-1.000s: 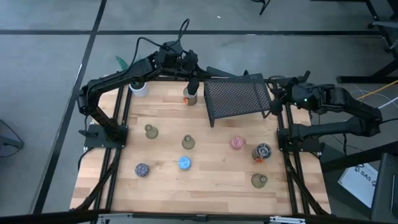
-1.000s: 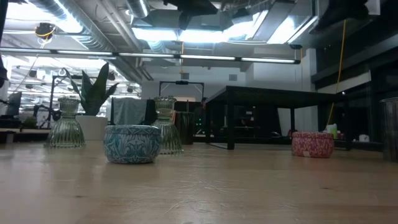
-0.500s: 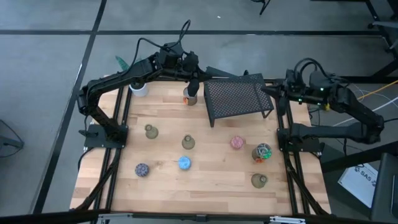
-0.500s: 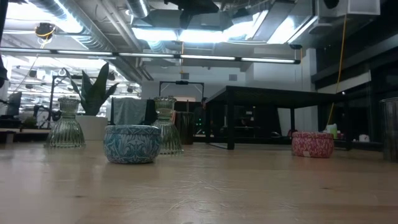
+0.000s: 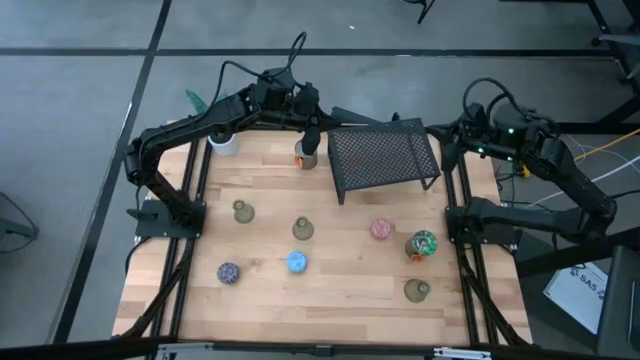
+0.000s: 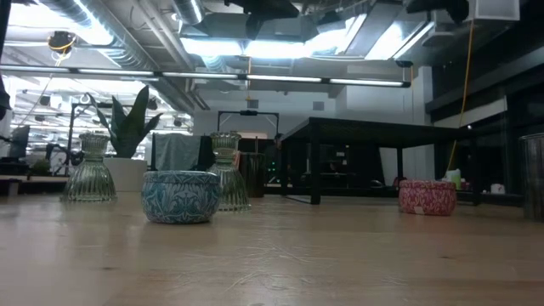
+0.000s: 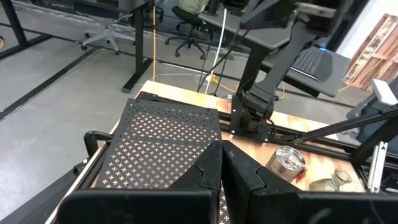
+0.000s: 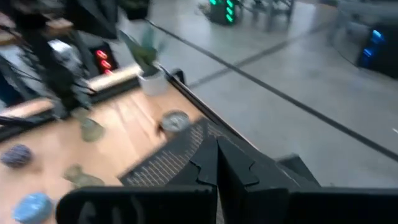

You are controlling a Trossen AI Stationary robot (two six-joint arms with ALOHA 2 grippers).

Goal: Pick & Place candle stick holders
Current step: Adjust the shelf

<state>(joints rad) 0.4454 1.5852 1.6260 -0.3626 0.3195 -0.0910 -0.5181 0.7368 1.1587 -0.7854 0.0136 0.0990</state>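
Several small candle stick holders stand on their bases on the wooden table. There are olive-green glass ones [image 5: 241, 210] [image 5: 303, 228] [image 5: 417, 290], a blue one [image 5: 297, 262], a purple-speckled one [image 5: 229, 272] and a pink one [image 5: 381, 229]. Two are silvery with orange [image 5: 422, 244] [image 5: 305, 155]. My left gripper [image 5: 311, 135] hangs shut, high over the far silvery holder and beside the black mesh rack [image 5: 383, 157]; its shut fingers [image 7: 222, 163] hold nothing. My right gripper [image 5: 443, 140] is shut at the rack's right end, over the table's far right corner, its fingers [image 8: 217, 163] pointing across the rack.
A white pot with a green plant [image 5: 223, 143] stands at the far left corner. The black mesh rack fills the far right of the table. In the low view the blue holder [image 6: 179, 196], two glass holders [image 6: 91, 170] [image 6: 228, 174] and the pink one [image 6: 427, 197] stand in a row.
My right arm has swung round toward the table's far edge and risen a little. Its gripper has turned a little, still slants down and stays shut. My left arm and all the holders have kept still.
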